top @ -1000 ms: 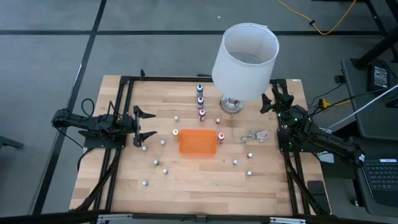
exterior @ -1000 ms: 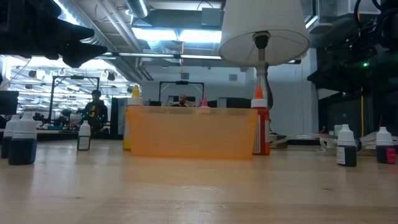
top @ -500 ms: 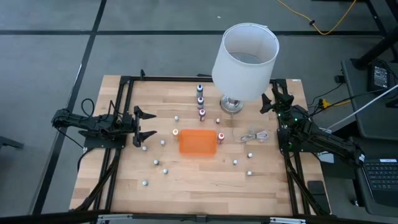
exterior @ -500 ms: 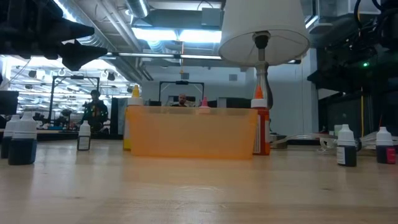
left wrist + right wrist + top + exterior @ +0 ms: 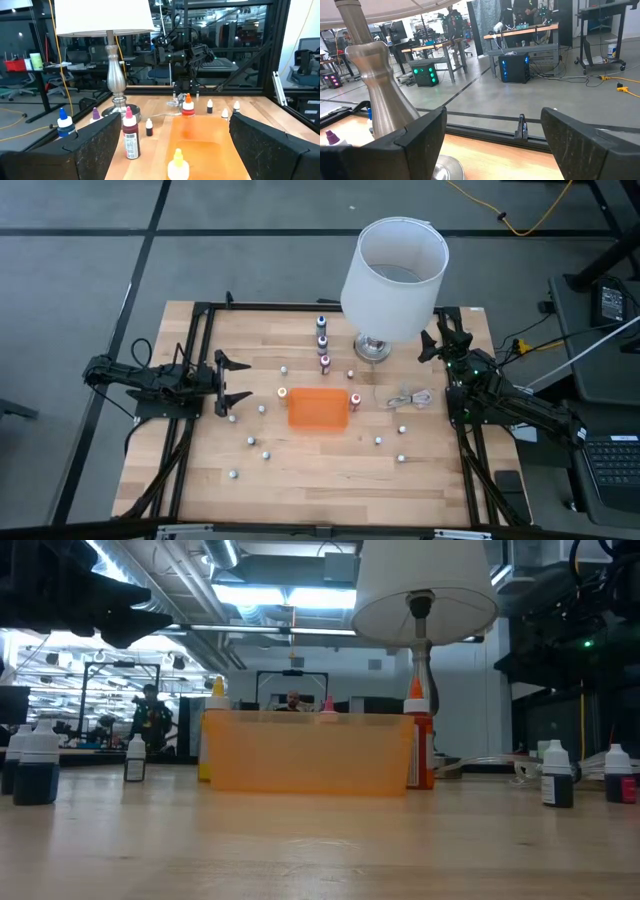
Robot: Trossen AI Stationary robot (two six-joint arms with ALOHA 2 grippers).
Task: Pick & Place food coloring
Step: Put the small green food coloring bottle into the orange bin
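Several tiny food coloring bottles stand upright and scattered on the wooden table (image 5: 330, 480): blue (image 5: 321, 323), purple (image 5: 322, 340) and pink (image 5: 325, 362) in a row at the far middle, a yellow one (image 5: 283, 392) and a red one (image 5: 355, 400) beside the orange tray (image 5: 318, 409). My left gripper (image 5: 236, 381) waits open at the left edge, level, facing the tray (image 5: 202, 140) and the yellow bottle (image 5: 178, 162). My right gripper (image 5: 440, 340) waits open at the far right, next to the lamp base (image 5: 375, 95).
A tall lamp with a white shade (image 5: 393, 275) stands at the far middle right, overhanging the table. A coiled white cable (image 5: 410, 398) lies right of the tray. Black frame rails (image 5: 195, 380) run along both sides. Bare wood lies along the near edge.
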